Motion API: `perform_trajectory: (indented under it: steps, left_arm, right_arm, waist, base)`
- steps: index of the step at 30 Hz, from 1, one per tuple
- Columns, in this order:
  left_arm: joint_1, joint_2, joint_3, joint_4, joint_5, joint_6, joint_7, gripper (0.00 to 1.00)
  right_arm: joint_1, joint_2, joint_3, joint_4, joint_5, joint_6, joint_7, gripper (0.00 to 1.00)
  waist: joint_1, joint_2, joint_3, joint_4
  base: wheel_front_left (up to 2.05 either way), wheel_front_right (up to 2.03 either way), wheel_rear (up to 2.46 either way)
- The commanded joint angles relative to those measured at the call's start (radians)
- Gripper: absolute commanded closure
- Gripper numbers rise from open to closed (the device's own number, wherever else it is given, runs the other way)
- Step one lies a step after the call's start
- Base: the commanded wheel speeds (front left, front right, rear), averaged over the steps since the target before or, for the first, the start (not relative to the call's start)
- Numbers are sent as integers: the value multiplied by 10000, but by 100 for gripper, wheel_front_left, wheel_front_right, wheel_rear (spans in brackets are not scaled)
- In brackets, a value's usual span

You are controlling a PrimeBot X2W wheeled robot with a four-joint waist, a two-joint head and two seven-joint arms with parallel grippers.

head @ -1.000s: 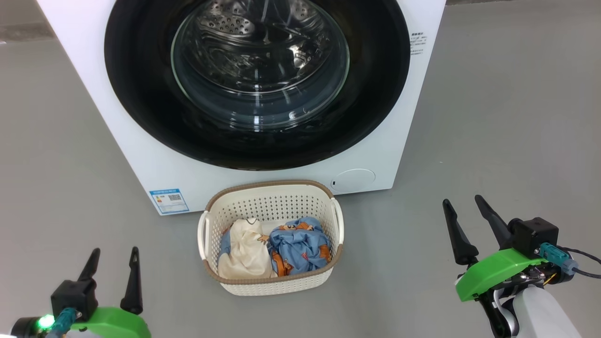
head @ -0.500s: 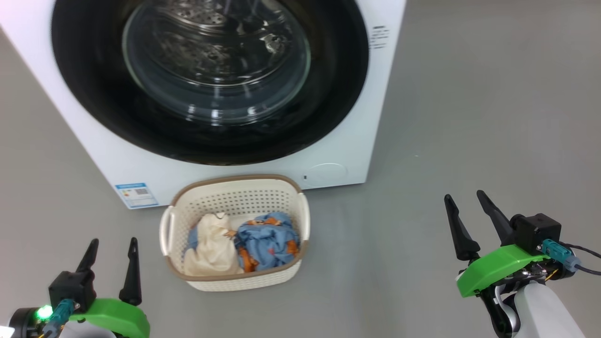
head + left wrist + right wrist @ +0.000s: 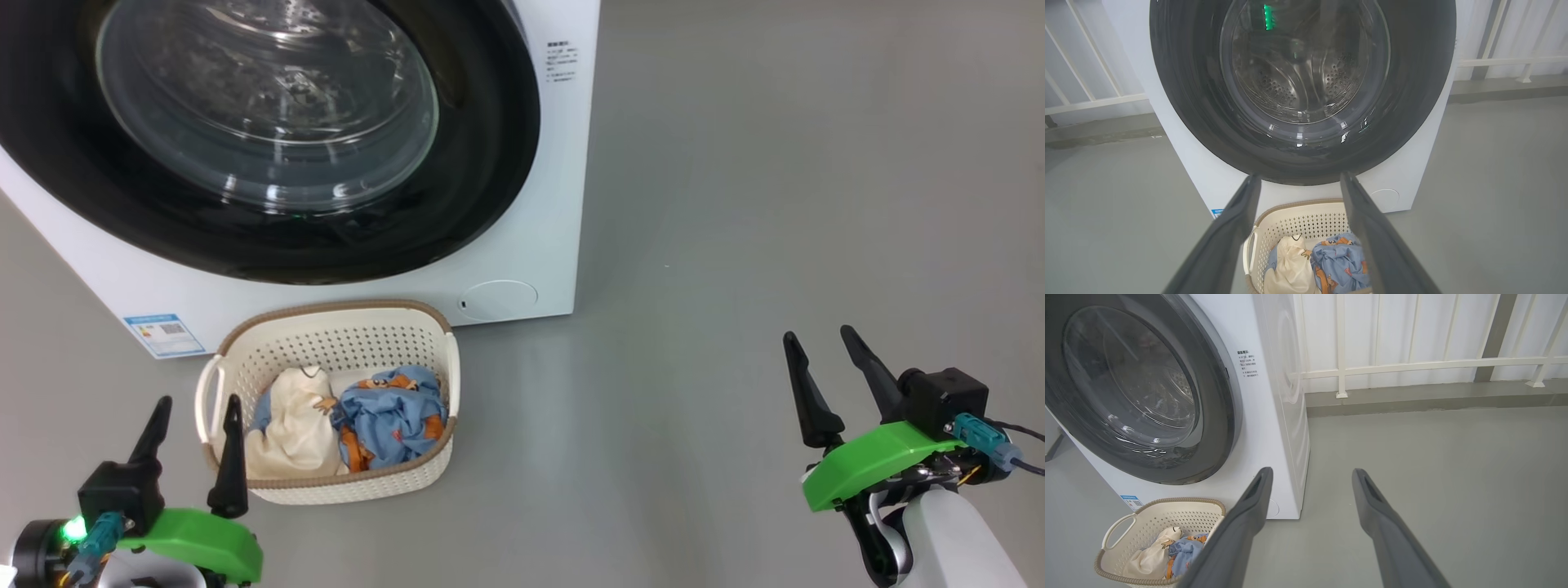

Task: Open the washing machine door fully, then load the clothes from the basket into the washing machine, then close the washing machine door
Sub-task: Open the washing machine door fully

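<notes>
Beside the washing machine (image 3: 559,204), open floor (image 3: 775,204)

Your head view cuts the washing machine door (image 3: 490,163) off at top and left. The blue label (image 3: 163,335) has print too small to read. One left end effector (image 3: 200,402) finger hides some of the basket (image 3: 343,309) rim.

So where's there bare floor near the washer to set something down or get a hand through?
Widest: the grey floor between the washing machine's right side and the right pincer, back to the railing. A smaller bare patch lies left of the machine. Crowded: below the door, where the basket sits close to the machine front.
</notes>
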Motion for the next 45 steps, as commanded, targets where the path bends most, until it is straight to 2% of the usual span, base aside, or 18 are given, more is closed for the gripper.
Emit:
perform_trajectory:
  steps: [1, 32, 45]
  left_arm:
    - [-317, 231, 344, -290, 12, -8, -65, 0]
    - [147, -136, 520, -1055, 153, -143, -65, 0]
    - [332, -337, 332, -1429, 117, -215, -65, 0]
  right_arm:
    - [-320, -36, 213, -278, -69, 16, -120, 0]
    - [-463, 59, -14, -488, -389, 16, -120, 0]
    - [-1458, 129, -235, -576, 243, 16, -120, 0]
  waist:
    - [0, 0, 19, 12]
    - [0, 0, -49, 140]
    - [0, 0, 165, 402]
  base:
    - [35, 35, -71]
    - [2, 2, -4]
    - [0, 0, 0]
